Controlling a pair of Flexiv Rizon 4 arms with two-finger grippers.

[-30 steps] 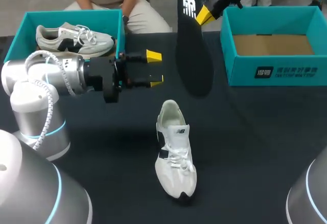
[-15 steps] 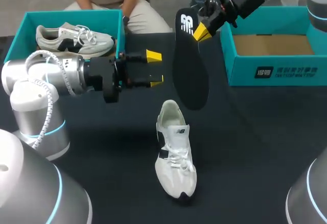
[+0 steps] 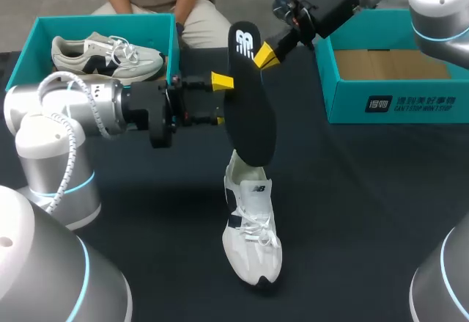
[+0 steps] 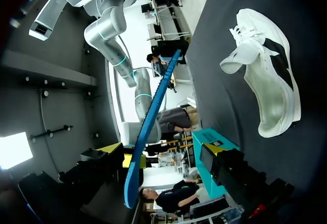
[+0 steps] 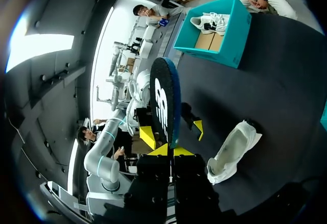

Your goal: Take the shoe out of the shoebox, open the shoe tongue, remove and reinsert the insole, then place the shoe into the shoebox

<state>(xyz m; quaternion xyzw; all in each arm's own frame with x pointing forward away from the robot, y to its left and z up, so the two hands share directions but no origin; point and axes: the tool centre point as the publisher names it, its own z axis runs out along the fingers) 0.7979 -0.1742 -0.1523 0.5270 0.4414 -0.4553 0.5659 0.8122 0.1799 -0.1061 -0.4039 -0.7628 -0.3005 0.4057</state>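
Dark bench (image 3: 366,212) carries the white lace-up sneaker (image 3: 250,223), upright on its sole. Over the sneaker's heel opening hangs the flat black foam insole (image 3: 249,109), toe end down, lined up, I judge, to slide back in. My right fingers (image 3: 265,54) pinch its heel end. My left fingers (image 3: 222,81) are spread beside it, placed to steady it. Beyond the sneaker sits the empty teal cardboard shoebox (image 3: 396,102).

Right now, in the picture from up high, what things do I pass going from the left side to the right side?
full shoebox with a grey shoe → left tool → black insole → empty shoebox. The right tool and white shoe overlap the insole, so I skip them.
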